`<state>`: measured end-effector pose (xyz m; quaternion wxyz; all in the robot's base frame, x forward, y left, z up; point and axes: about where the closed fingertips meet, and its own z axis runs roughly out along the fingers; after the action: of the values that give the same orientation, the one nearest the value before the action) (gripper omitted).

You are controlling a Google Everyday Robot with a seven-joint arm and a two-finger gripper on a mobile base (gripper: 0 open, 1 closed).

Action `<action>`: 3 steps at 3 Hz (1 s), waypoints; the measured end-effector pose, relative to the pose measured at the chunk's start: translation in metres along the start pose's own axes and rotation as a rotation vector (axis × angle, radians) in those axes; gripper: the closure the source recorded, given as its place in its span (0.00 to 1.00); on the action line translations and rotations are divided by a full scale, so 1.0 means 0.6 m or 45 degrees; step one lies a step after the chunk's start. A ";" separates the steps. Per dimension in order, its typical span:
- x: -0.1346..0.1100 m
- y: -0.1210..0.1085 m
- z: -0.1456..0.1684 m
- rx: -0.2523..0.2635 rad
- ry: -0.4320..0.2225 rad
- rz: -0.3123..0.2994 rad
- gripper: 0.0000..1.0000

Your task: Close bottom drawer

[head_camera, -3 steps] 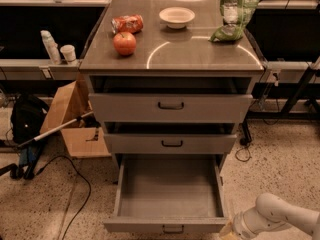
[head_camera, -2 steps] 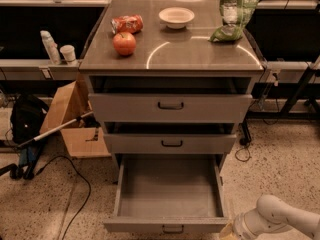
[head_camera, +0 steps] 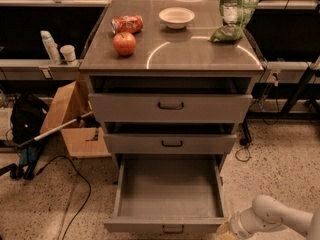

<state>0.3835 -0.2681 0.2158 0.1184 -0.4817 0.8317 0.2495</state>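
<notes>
Nearest, at the lower right edge of the view, the robot's white arm ends in the hand (head_camera: pixel 227 229), low to the floor and just beside the right front corner of the bottom drawer (head_camera: pixel 150 225). Whether the hand is apart or together cannot be told.

The bottom drawer is pulled far out of the grey metal cabinet, and its deep tray is bare. Its small black loop handle (head_camera: pixel 172 229) sits mid-front, just above the bottom edge of the view. It looks like stiff sheet metal and, being empty, probably light, so it should roll on its slides under a modest push. There is no need to grip the thin loop. A flat press on the plain front, near the middle, seems the better contact, since a shove at the corner could skew the drawer and make it bind.

Above it, the middle drawer (head_camera: pixel 171 143) and the top drawer (head_camera: pixel 170 105) each stand slightly ajar. On the surface (head_camera: pixel 200 54) behind are an apple (head_camera: pixel 124 43), a red can (head_camera: pixel 127 23), a white bowl (head_camera: pixel 176 17) and a green bag (head_camera: pixel 232 15).
</notes>
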 end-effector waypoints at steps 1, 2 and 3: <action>-0.020 -0.075 0.008 0.038 0.000 -0.032 1.00; -0.025 -0.081 0.016 0.032 -0.005 -0.044 1.00; -0.029 -0.092 0.023 0.029 0.000 -0.059 1.00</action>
<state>0.4390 -0.2704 0.1953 0.1294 -0.4994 0.8232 0.2372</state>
